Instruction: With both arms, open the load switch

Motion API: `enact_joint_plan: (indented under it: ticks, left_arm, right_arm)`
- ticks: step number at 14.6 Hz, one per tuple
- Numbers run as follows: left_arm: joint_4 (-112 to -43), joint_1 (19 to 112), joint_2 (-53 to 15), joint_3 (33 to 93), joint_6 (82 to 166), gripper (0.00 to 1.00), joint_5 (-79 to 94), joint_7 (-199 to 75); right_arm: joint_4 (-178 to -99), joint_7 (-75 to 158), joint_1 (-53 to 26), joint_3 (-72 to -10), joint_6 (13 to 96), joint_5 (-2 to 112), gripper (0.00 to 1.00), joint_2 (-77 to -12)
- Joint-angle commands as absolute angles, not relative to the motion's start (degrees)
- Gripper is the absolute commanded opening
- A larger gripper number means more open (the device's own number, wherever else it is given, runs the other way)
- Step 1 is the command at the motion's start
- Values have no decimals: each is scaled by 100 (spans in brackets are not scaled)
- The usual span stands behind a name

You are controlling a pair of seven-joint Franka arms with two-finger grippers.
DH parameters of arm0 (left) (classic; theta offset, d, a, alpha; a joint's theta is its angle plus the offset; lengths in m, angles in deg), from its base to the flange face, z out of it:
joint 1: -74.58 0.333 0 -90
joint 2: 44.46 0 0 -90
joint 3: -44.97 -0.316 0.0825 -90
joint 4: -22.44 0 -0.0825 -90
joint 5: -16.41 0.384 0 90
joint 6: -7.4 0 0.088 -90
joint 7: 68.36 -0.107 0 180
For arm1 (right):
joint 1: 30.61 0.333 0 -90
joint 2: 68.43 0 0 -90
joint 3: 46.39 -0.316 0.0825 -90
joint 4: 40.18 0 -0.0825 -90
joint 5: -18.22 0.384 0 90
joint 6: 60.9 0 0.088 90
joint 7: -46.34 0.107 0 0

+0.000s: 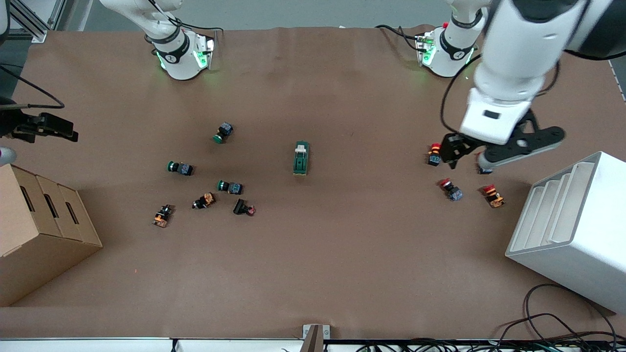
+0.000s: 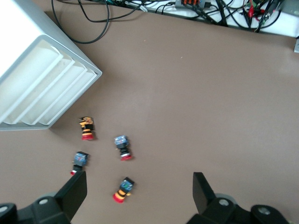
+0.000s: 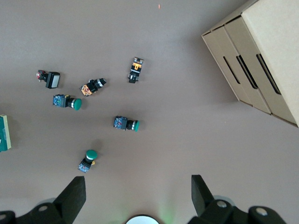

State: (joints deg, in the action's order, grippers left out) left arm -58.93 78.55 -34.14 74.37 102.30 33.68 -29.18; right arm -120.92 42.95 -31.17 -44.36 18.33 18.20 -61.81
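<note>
The load switch (image 1: 301, 158), a dark-green block with a white toggle, lies flat near the middle of the table; its end shows at the edge of the right wrist view (image 3: 3, 133). My left gripper (image 1: 467, 157) (image 2: 138, 196) hangs open over a group of red-capped push-buttons (image 2: 123, 189) toward the left arm's end, well apart from the switch. Nothing is between its fingers. My right gripper (image 3: 138, 196) is open and empty, high over the right arm's end. It is at the left edge of the front view.
Green-capped and orange push-buttons (image 1: 230, 187) lie scattered toward the right arm's end. A cardboard box (image 1: 39, 230) stands at that end and a white slotted rack (image 1: 572, 230) at the left arm's end. Cables (image 1: 552, 327) run along the near edge.
</note>
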Motion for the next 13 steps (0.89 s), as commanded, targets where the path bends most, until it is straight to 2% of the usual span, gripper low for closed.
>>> enact_joint_plan:
  ticks: [1, 3, 7, 13]
  left_arm:
    - [-6009, 8090, -3778, 7442, 10066, 100, 3100, -3434]
    - [-6017, 8117, -3883, 7372, 9925, 100, 3013, -3583]
    - [-6184, 7477, -4269, 5915, 9758, 100, 2039, -5023]
    - [-6947, 7054, -4928, 4929, 9714, 100, 1659, -6035]
  right_arm:
    - [-12744, 4335, -3201, -4490, 2005, 1901, 100, -6825]
    - [-12990, 4335, -3210, -4490, 2048, 1901, 100, -7045]
    - [-13378, 4326, -3201, -4490, 2198, 1901, 100, -7441]
    - [-13413, 4326, -3201, -4498, 2259, 1901, 100, -7564]
